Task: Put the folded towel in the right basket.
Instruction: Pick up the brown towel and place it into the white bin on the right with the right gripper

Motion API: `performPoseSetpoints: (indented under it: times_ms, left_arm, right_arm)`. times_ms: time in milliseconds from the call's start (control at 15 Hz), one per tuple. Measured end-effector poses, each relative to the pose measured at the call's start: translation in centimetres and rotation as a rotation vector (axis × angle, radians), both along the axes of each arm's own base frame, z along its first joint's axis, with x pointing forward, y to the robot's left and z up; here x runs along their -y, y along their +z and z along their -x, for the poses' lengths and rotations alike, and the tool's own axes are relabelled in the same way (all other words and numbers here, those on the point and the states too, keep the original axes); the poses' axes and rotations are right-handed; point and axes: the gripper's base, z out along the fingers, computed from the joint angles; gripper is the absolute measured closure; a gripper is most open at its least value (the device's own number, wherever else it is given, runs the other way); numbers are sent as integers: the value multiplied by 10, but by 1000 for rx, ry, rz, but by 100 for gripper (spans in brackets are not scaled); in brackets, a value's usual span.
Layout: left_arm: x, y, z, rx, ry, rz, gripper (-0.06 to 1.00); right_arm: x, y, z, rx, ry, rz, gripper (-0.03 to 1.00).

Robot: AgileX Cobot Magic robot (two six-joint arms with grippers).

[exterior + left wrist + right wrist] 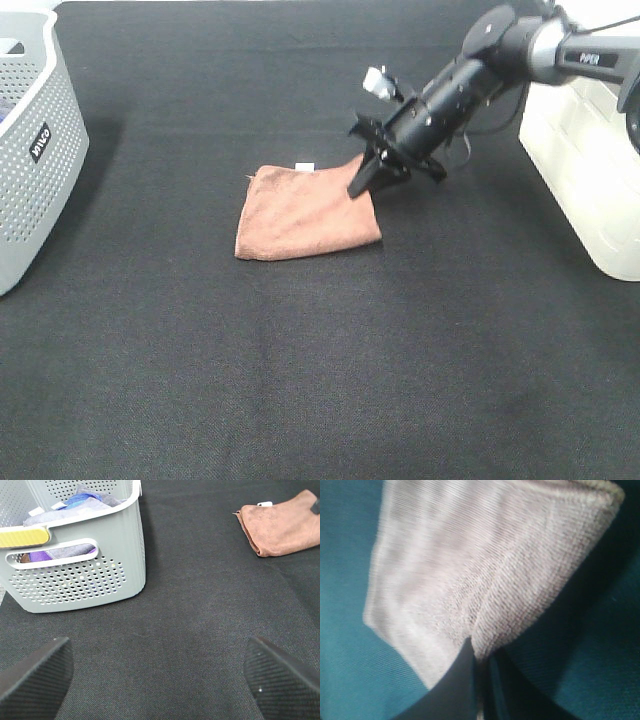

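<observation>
Overhead: the folded towel (pixel 305 213) is lying on the tabletop (pixel 300 380), the right jaws clamping its 2 o'clock corner; the right basket (pixel 585 190), at 3 o'clock, is running off-frame. Left wrist: the left jaws are gaping apart, the towel (pixel 280 530) cropped by the frame edge. Right wrist: the towel (pixel 485 565) is showing blurred and colour-shifted.

We see a rust-brown towel (pixel 305 212) with a small white tag (pixel 305 166), on a plain black, finely woven desk (pixel 300 380). The left basket (pixel 30 180) is light grey, patterned with rows of small holes, and bears a black label (pixel 38 142) with white letters. The right basket (pixel 585 170) is cream-white and the right claw (pixel 360 187) is black. In the left wrist view we find a yellow patch (pixel 24 537) on the grey rim and blue and purple cloth (pixel 82 500) inside.
</observation>
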Motion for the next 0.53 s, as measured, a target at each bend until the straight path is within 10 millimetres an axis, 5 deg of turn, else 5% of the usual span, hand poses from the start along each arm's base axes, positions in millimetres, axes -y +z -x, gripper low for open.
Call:
performPoseSetpoints:
  times_ms: [200, 533]
  left_arm:
    - [0, 0, 0, 0, 0, 0, 6]
    - [0, 0, 0, 0, 0, -1, 6]
  right_arm:
    - [-2, 23, -8, 66, 12, -18, 97]
    - [7, 143, -3, 345, -15, 30, 97]
